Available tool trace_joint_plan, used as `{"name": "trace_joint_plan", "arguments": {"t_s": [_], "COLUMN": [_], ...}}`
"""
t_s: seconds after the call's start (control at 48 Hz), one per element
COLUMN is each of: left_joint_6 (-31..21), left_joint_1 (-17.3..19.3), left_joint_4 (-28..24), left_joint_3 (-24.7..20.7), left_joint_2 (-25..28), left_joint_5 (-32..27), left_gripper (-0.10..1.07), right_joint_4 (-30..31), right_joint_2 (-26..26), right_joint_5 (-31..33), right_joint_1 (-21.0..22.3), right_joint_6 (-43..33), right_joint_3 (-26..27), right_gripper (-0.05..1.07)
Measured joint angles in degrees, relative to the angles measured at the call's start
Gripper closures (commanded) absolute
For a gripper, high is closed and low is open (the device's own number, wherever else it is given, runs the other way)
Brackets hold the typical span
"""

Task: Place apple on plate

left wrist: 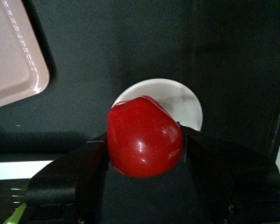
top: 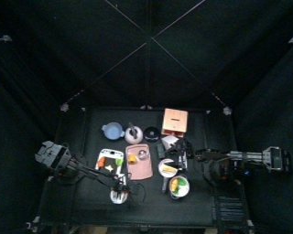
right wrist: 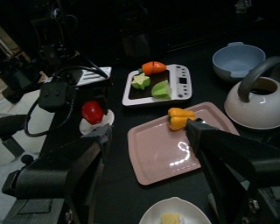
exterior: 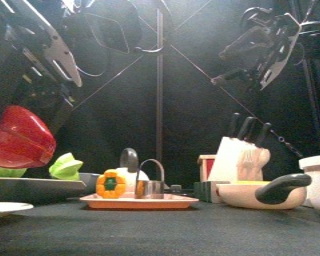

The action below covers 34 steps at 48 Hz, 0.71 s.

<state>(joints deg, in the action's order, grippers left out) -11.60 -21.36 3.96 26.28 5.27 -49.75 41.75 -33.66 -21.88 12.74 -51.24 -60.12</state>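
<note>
Left gripper point(left wrist: 143, 162): clamped on the apple point(left wrist: 143, 138), above the plate point(left wrist: 189, 101).
Right gripper point(right wrist: 143, 157): jaws apart, resting at 3 o'clock.
Apple: we judge it stiff, smooth, rollable; hold at its widest.

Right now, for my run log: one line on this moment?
left tool: shut on apple | above white plate | right tool: open, idle
</note>
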Motion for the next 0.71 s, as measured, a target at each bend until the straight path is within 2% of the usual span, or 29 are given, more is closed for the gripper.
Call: {"name": "trace_joint_plan", "arguments": {"t_s": [0.167, 0.333, 0.479, 0.604, 0.708], "left_joint_6": [0.0, 0.0, 0.1, 0.3, 0.4], "left_joint_1": [0.9, 3.6, 10.2, 15.8, 19.0], "left_joint_4": [-1.9, -6.2, -9.5, -10.2, -10.3], "left_joint_3": [0.4, 1.5, 3.7, 6.0, 7.6], "left_joint_2": [-0.6, -2.7, -4.5, -4.7, -4.2], "left_joint_5": [2.1, 5.1, 10.7, 18.9, 25.0], "left_gripper": [0.19, 0.19, 0.19, 0.19, 0.19], "right_joint_4": [0.0, 0.0, 0.0, 0.0, 0.0], "right_joint_2": [0.0, 0.0, 0.0, 0.0, 0.0], "right_joint_5": [0.0, 0.0, 0.0, 0.0, 0.0], "right_joint_1": [0.0, 0.0, 0.0, 0.0, 0.1], "right_joint_6": [0.0, 0.0, 0.1, 0.1, 0.1], "right_joint_3": [0.0, -0.1, 0.0, -0.1, 0.0], "right_gripper": [0.04, 0.04, 0.04, 0.04, 0.04]}}
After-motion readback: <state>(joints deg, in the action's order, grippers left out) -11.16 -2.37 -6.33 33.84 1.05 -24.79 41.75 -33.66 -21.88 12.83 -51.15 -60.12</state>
